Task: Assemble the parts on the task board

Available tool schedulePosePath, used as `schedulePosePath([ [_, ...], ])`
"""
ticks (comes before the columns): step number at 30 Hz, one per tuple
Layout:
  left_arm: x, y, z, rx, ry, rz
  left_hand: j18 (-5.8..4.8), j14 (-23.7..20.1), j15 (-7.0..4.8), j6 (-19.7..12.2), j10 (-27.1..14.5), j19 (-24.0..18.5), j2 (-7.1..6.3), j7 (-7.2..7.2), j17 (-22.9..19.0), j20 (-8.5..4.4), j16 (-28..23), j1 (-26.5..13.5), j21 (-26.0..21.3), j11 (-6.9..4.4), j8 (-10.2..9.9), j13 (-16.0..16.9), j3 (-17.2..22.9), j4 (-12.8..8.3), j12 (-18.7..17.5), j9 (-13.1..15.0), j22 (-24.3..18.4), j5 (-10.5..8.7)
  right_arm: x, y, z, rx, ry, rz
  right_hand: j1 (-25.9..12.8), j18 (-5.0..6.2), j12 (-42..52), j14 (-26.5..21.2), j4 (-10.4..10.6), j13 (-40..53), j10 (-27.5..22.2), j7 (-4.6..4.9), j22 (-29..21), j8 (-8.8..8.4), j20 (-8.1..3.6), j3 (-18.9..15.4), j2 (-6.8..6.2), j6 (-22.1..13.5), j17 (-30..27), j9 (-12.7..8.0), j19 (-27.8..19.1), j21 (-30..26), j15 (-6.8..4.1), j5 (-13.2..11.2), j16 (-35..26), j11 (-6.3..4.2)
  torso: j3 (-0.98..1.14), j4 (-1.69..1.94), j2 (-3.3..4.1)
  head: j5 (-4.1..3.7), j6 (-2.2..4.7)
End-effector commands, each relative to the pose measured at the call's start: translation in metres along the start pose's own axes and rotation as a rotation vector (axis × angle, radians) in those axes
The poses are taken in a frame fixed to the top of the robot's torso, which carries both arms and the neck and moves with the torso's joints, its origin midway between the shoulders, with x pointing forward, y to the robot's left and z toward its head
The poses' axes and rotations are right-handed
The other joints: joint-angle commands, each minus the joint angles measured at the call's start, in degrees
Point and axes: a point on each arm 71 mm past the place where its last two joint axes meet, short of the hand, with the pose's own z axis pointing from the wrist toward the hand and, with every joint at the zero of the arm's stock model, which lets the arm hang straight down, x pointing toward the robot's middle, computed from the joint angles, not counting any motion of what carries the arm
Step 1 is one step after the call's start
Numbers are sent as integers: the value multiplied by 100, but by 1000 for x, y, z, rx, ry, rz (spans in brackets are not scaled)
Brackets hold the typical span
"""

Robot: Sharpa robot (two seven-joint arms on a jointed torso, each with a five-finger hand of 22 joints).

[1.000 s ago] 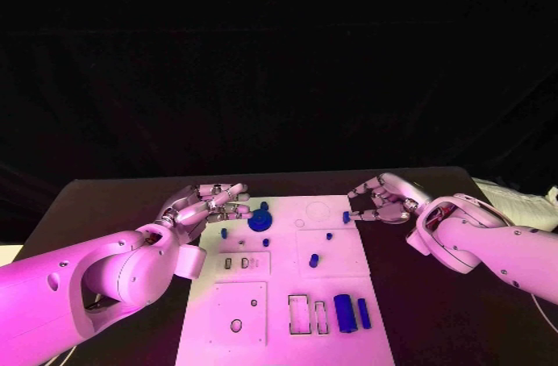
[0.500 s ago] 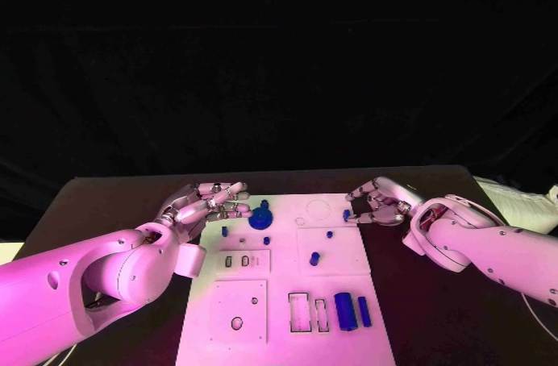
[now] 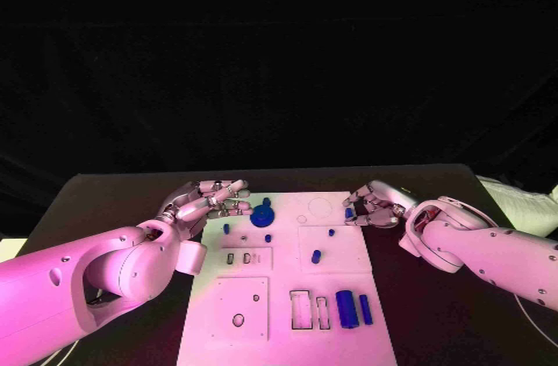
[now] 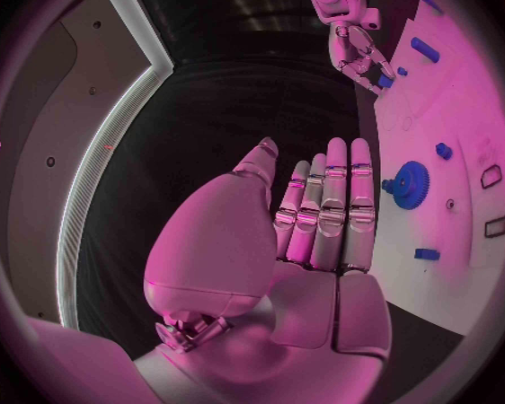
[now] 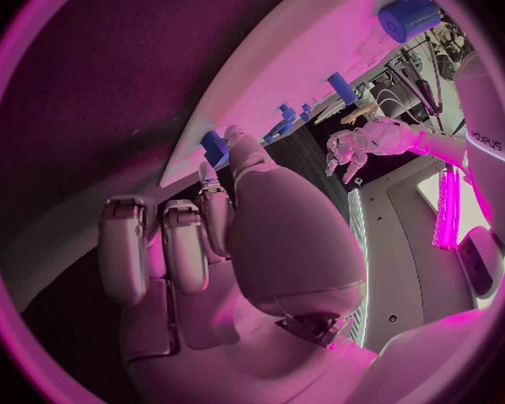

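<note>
The black table [image 3: 105,190] is the biggest thing, and dark bare table shows at the far end and both sides of the white board [image 3: 291,289], with wide strips at 9 o'clock and 3 o'clock. The board is long and lies in the middle, running from 12 o'clock down to 6 o'clock. The left hand [image 3: 207,201] is at the board's far left corner, about 10 o'clock. Its fingers are stretched out flat and side by side, and they hold nothing. The right hand [image 3: 372,205] is at the board's far right edge, about 1 o'clock. Its fingers are bent in around a small blue piece [image 3: 347,214] sitting right at that edge, but I cannot tell if they really hold it. A round blue gear [image 3: 260,218] sits near the far end of the board, just beside the left hand. A fat blue block [image 3: 345,308] and a thin blue bar [image 3: 365,309] lie side by side near the board's close right edge, about 5 o'clock. Next to them are empty slots [image 3: 308,310] cut into the board. A little blue peg [image 3: 315,256] stands near the middle, with room around it.
</note>
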Motion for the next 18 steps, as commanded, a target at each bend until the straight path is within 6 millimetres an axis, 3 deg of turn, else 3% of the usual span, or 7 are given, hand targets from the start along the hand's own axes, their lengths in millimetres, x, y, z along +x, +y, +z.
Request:
schedulePosePath([
  [1, 3, -1, 0, 7, 22, -10, 69, -7, 25, 1, -4, 25, 49, 31, 6, 20, -29, -3, -37, 25, -38, -5, 12, -33, -18, -3, -5, -19, 3, -1, 0, 0, 28, -14, 18, -71, 29, 523, -34, -68, 16, -20, 190, 35, -5, 36, 111, 99, 1262, 11, 41, -1, -29, -74, 17, -54, 0, 3, 0, -4, -10],
  [18, 2, -1, 0, 5, 20, -10, 69, -5, 25, -1, -6, 26, 52, 34, 10, 20, -34, 1, -39, 26, -42, -6, 14, -38, -22, -3, -7, -19, 5, 1, 2, 1, 30, -6, 44, -97, 158, 549, -179, 34, 95, -266, 319, 222, -146, 402, 435, 794, 1376, 73, 101, 55, -191, -634, 80, -250, -4, 29, 0, -27, -30],
])
